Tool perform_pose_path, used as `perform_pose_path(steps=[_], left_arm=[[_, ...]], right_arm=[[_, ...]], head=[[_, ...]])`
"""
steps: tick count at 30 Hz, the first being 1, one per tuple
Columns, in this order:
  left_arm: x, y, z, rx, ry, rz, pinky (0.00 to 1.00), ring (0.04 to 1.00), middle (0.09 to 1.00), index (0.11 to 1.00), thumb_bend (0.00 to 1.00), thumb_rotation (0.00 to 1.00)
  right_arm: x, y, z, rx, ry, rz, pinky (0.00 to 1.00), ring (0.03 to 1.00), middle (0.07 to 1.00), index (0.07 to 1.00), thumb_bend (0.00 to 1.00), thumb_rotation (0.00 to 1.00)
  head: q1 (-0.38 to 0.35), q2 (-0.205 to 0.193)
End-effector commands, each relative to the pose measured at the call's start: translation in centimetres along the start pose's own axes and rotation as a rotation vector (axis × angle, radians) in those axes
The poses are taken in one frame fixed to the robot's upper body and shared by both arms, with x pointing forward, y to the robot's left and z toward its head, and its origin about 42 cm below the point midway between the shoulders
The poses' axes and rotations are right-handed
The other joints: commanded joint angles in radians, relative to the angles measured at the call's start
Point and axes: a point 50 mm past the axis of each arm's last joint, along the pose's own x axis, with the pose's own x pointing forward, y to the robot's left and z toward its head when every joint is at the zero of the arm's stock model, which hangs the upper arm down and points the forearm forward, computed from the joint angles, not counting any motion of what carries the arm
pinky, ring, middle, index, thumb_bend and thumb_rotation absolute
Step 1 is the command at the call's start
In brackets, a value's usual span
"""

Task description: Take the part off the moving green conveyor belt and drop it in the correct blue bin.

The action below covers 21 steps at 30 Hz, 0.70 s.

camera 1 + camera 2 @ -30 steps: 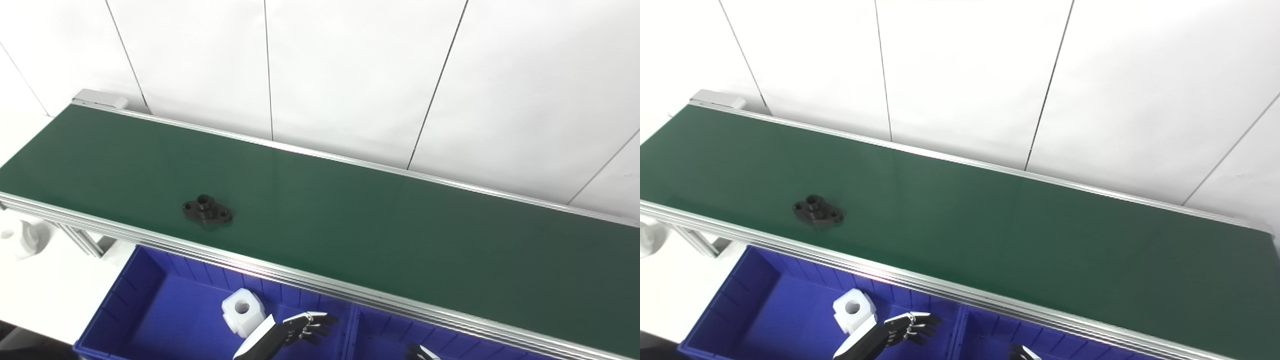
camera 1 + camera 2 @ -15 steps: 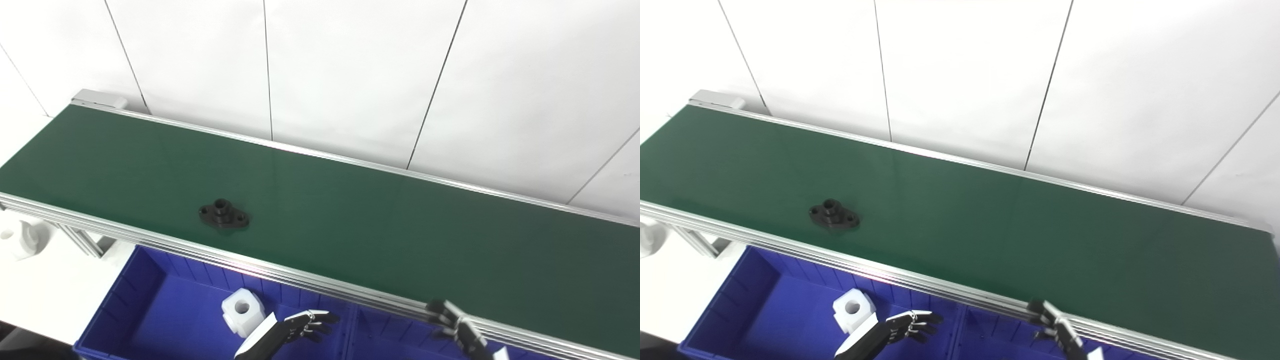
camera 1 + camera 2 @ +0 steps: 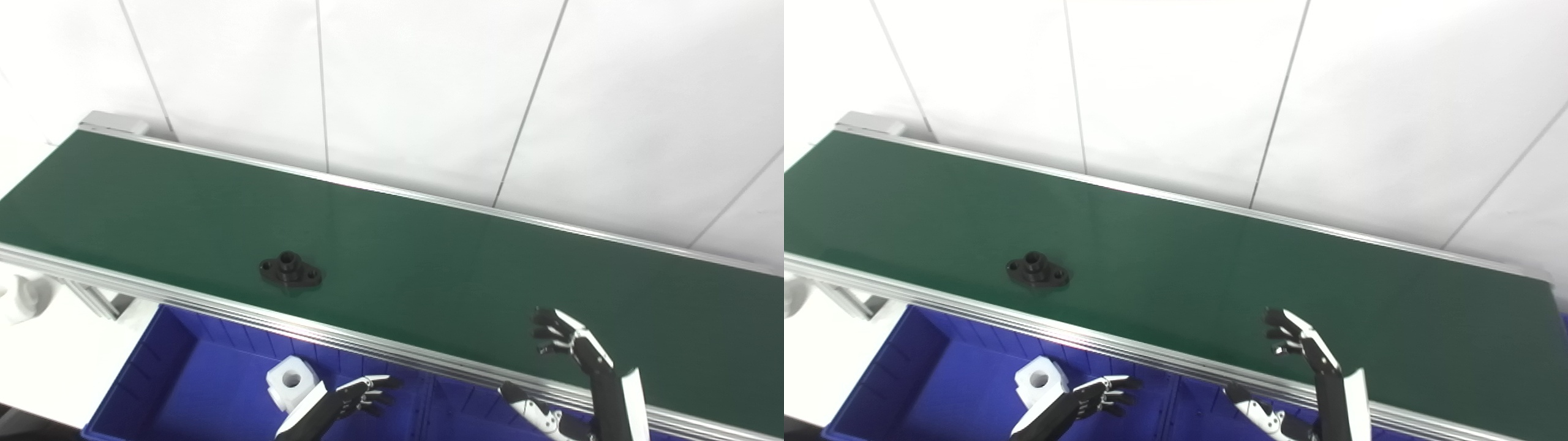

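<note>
A black flanged part (image 3: 290,272) with a raised hub lies on the green conveyor belt (image 3: 429,263), near its front rail and left of centre. My right hand (image 3: 566,343) is raised over the belt's front right area, fingers spread and open, well to the right of the part. My left hand (image 3: 361,395) hovers low over the left blue bin (image 3: 184,380), open and holding nothing. A white block with a hole (image 3: 289,383) lies in that bin beside the left hand.
A second blue bin (image 3: 465,413) adjoins the first on the right, under the belt's aluminium front rail (image 3: 367,340). White wall panels rise behind the belt. A white object (image 3: 21,294) sits at the far left edge.
My right hand has risen from below the front rail to above the belt. The black part has travelled rightward along the belt. The camera has shifted slightly.
</note>
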Motion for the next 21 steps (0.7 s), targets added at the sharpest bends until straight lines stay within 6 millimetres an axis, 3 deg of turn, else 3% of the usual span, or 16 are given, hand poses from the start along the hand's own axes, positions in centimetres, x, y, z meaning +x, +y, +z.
perform_pose_path(steps=[1, 10, 21], left_arm=[[-0.2, 0.6, 0.9, -0.005, -0.049, 0.003, 0.75, 0.806, 0.879, 0.839, 0.71, 0.19], [-0.8, 1.2, 0.7, -0.029, -0.036, -0.001, 0.78, 0.815, 0.894, 0.858, 0.65, 0.21], [-1.5, 2.2, 0.7, -0.042, -0.032, -0.009, 0.78, 0.815, 0.889, 0.864, 0.64, 0.21]], right_arm=[[1.6, -0.3, 1.3, -0.014, -0.070, -0.004, 0.57, 0.678, 0.750, 0.776, 0.60, 0.27], [5.3, 0.2, 2.5, -0.074, -0.104, 0.063, 0.59, 0.697, 0.765, 0.786, 0.62, 0.34], [9.8, 1.0, 4.1, -0.186, -0.033, 0.201, 0.62, 0.718, 0.781, 0.823, 0.65, 0.37]], head=[[-0.002, 0.001], [-0.076, 0.037], [-0.083, 0.055]])
